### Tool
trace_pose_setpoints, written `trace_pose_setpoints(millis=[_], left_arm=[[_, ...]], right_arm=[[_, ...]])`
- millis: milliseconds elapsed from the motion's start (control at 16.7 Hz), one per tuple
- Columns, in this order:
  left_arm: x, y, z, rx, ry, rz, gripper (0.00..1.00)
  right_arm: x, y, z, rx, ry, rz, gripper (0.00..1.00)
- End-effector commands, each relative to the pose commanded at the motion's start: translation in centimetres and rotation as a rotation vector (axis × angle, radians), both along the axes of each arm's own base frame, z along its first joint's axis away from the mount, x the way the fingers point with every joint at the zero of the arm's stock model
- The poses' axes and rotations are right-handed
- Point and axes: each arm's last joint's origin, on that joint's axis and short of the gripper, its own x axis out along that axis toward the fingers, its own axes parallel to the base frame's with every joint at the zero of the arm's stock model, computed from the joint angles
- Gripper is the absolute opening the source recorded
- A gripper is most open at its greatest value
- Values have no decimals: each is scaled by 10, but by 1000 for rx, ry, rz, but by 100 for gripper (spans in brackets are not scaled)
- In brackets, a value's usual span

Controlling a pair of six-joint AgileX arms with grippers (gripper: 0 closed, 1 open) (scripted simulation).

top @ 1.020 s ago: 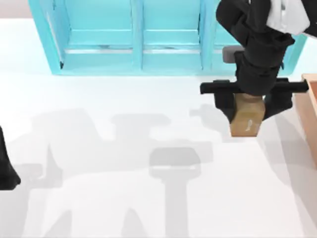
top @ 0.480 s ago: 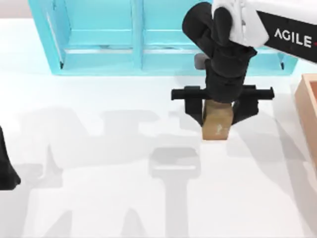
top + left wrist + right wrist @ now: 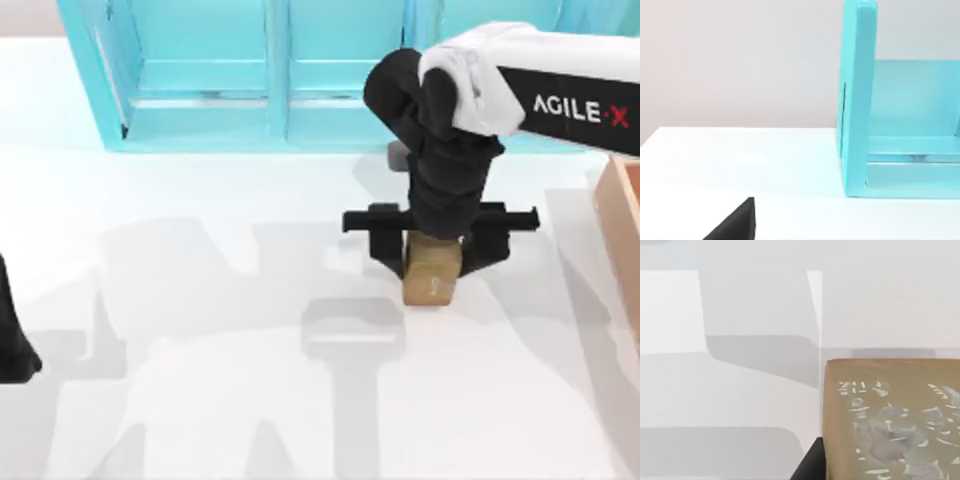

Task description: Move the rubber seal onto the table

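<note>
At the far left edge of the table (image 3: 200,420), well to the left of the shelf (image 3: 210,120) and nearer the camera than its front, sits the left gripper (image 3: 15,345). It is parked low and dark, and whether its fingers are spread or pressed together cannot be told. The left wrist view looks along the white surface toward the shelf's (image 3: 857,125) end wall and one open compartment beside it.

The shelf is a single turquoise unit standing along the table's far side, its upright dividers marking off compartments.

Right of the shelf's middle, just in front of its front edge, the right arm reaches in from the right with its white link lying nearly level and its black wrist turned straight down. The right gripper (image 3: 432,262) points at the table, its cross-bar running left to right, and its two fingers pinch the seal (image 3: 432,275) from either side. The seal is one small tan block, held upright between the fingers, low over the table in front of the shelf; whether it touches the surface cannot be told. In the right wrist view the seal (image 3: 890,420) shows a pale, flaky mark on its face, over white table (image 3: 740,405).

At the right edge, right of the shelf, is one orange-tan box (image 3: 622,240), well apart from the seal.
</note>
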Motion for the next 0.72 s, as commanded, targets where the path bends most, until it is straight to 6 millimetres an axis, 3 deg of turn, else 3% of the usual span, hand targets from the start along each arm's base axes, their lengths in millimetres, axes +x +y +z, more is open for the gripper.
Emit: trace_pose_setpoints(millis=[120,720], left_arm=[[0,0,0,0,0,0,100],[0,0,0,0,0,0,100]], right_arm=[[0,0,0,0,0,0,0],[0,0,0,0,0,0,75]])
